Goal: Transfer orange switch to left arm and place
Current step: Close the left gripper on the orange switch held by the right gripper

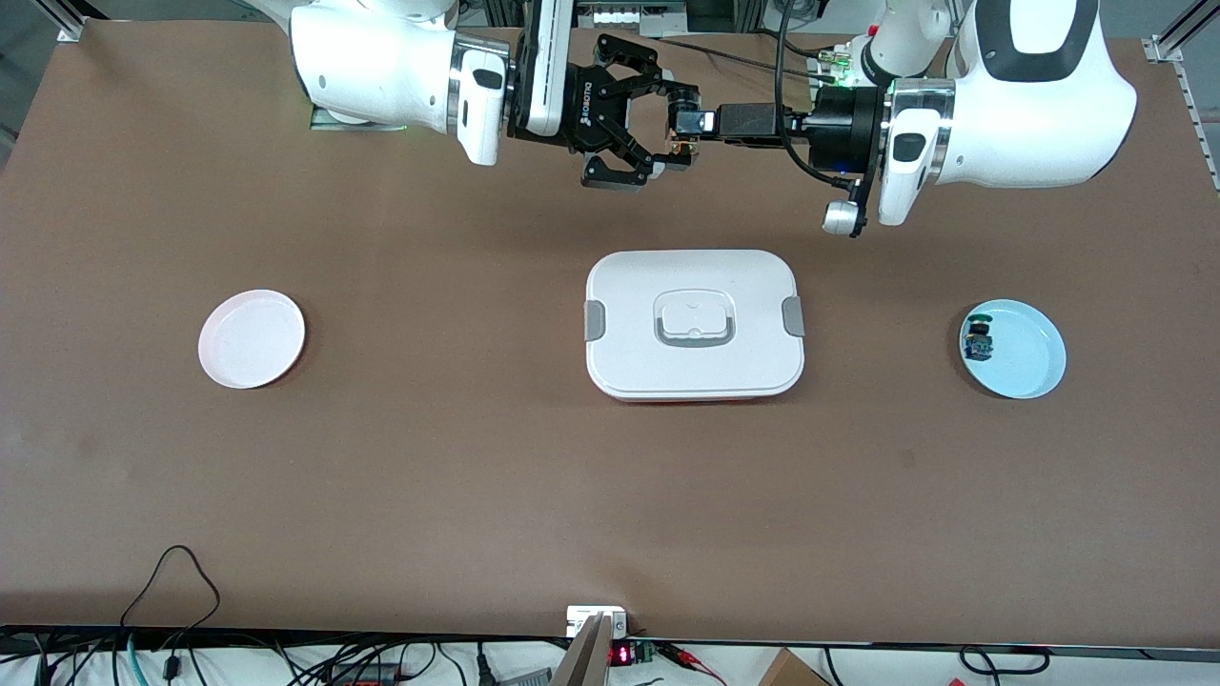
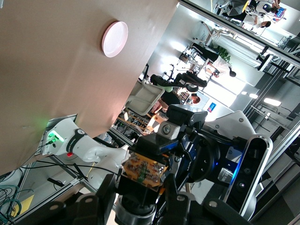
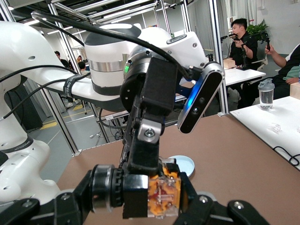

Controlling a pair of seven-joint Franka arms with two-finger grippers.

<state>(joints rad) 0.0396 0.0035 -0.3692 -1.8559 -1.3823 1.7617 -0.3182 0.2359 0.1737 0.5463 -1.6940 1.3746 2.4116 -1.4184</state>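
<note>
The orange switch (image 1: 679, 141) is held in the air between both grippers, over the bare table between the box (image 1: 694, 324) and the arms' bases. My left gripper (image 1: 690, 127) is shut across its body. My right gripper (image 1: 676, 130) is closed on it lengthwise. In the left wrist view the switch (image 2: 143, 171) shows its tan circuit end between my left gripper's (image 2: 140, 193) fingers. In the right wrist view the switch (image 3: 159, 194) shows a silver collar and orange body inside my right gripper (image 3: 138, 197), with the left gripper's finger (image 3: 147, 136) clamped on it.
A pink plate (image 1: 252, 338) lies toward the right arm's end of the table. A light blue plate (image 1: 1029, 357) lies toward the left arm's end and holds the small green-capped switch (image 1: 978, 340). Cables and electronics run along the table edge nearest the front camera.
</note>
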